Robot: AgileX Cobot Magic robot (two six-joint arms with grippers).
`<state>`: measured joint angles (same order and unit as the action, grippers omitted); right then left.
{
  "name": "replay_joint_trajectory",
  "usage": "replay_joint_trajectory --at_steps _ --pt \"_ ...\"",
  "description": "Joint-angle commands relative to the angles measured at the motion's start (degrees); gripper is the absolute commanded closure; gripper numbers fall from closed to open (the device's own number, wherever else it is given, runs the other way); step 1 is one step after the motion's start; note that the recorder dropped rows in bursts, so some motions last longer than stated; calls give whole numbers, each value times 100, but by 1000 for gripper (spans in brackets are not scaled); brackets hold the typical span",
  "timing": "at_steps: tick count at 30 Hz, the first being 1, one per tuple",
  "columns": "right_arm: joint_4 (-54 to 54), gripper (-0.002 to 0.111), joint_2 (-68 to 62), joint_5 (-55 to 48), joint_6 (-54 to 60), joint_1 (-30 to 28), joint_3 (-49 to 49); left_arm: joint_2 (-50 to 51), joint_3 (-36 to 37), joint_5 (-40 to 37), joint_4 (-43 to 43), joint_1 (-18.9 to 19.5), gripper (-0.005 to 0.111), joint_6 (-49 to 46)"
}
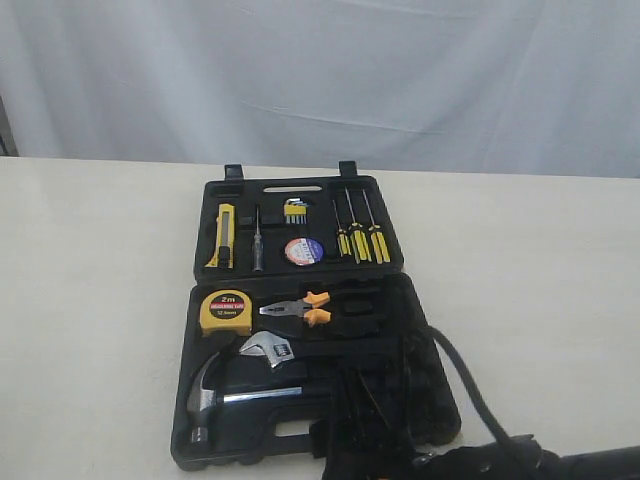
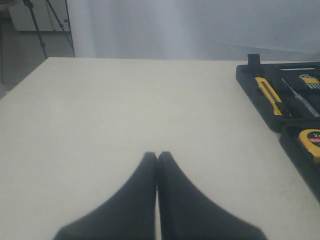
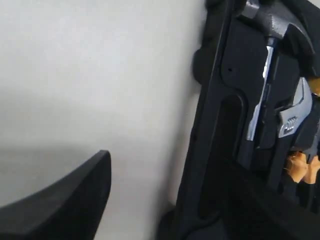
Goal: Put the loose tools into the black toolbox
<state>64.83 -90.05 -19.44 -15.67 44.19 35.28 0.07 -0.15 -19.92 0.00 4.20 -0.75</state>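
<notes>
Lying open on the pale desk [image 1: 90, 330], the black toolbox [image 1: 420, 345] has both halves face up, the hinge line running across the middle of the exterior view. All four loose tools sit inside it. In the far half, the yellow-black utility knife [image 1: 223, 236] lies in a recess at the left, and the black tape roll [image 1: 304, 251] rests label up near the middle. In the near half, the yellow tape measure [image 1: 225, 312] fills the far-left corner, and the orange-and-black-handled pliers [image 1: 300, 310] lie just beside it to the right. The far half also carries a slim dark tool [image 1: 257, 240], a set of hex keys [image 1: 295, 210] and a row of yellow-black screwdrivers [image 1: 358, 238]. The near half holds a steel wrench [image 1: 268, 349] and a claw hammer [image 1: 213, 392] on the near side of the tape measure.

The left jaws are clenched: in the left wrist view the two black fingers [image 2: 135, 200] meet tip to tip with nothing between them, above bare desk and apart from the toolbox. The right arm [image 1: 590, 463] enters at the near right corner of the exterior view, its front end over the near-right part of the toolbox, where black on black hides the detail. The right jaws are released: the right wrist view shows one finger [image 3: 70, 200] standing off to one side over bare desk, gripping nothing, near the toolbox's rim by the handle slot [image 3: 222, 150].
</notes>
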Motion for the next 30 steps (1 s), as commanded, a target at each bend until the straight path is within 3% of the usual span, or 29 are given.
replay_joint_trajectory --at_steps 1,13,30 --pt "776 50 -36 -78 -832 -7 -5 -7 15 31 0 -27 107 33" --pt "918 50 -569 227 -954 -651 480 -7 15 31 0 -27 107 33" --pt "1030 54 -1271 444 -957 -988 597 -7 15 31 0 -27 107 33"
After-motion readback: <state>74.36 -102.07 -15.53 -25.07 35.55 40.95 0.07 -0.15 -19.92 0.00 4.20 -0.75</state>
